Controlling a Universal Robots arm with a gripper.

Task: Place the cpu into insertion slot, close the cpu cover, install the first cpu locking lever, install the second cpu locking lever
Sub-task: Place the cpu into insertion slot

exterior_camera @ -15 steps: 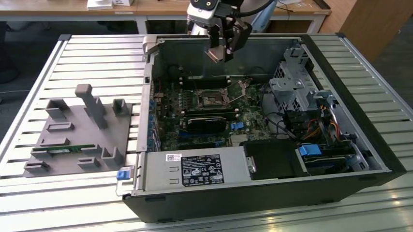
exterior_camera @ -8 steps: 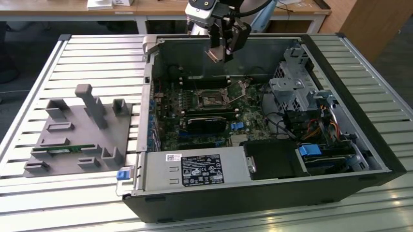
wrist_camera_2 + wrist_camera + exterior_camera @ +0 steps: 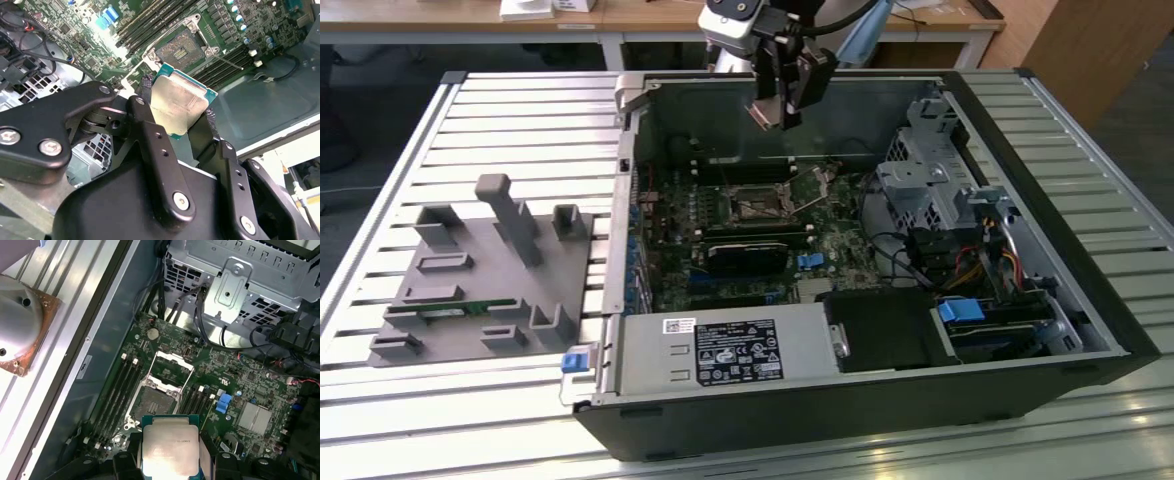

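The gripper (image 3: 781, 112) is hanging above the open computer case (image 3: 854, 410), over the case's far side as the exterior view shows it. Its jaws are clamping the cpu (image 3: 763, 112) by two opposite edges.

In the second wrist view the black fingers (image 3: 145, 125) are pressing against either side of the chip. Its dull metal top is facing the camera and a thin green rim is showing along its edges. The chip is hanging in the air, well apart from the motherboard (image 3: 235, 375) below.

On that board the socket (image 3: 152, 397) is lying bare, with nothing seated in it. Its cover (image 3: 172, 362) — a silvery frame with a square opening — is standing swung up and back from the socket. Rows of memory slots (image 3: 117, 390) are running along both sides of the socket, and a small blue connector (image 3: 224, 402) is sitting near it. A metal drive cage (image 3: 240, 285) with dark cables trailing from it is standing at one end of the case.

In the exterior view a power supply (image 3: 720, 352) is filling the near corner of the case. The case is resting on a slatted table (image 3: 520, 120), and a grey holder (image 3: 480, 280) with upright posts is standing on the slats just beside the case, on the exterior view's left.
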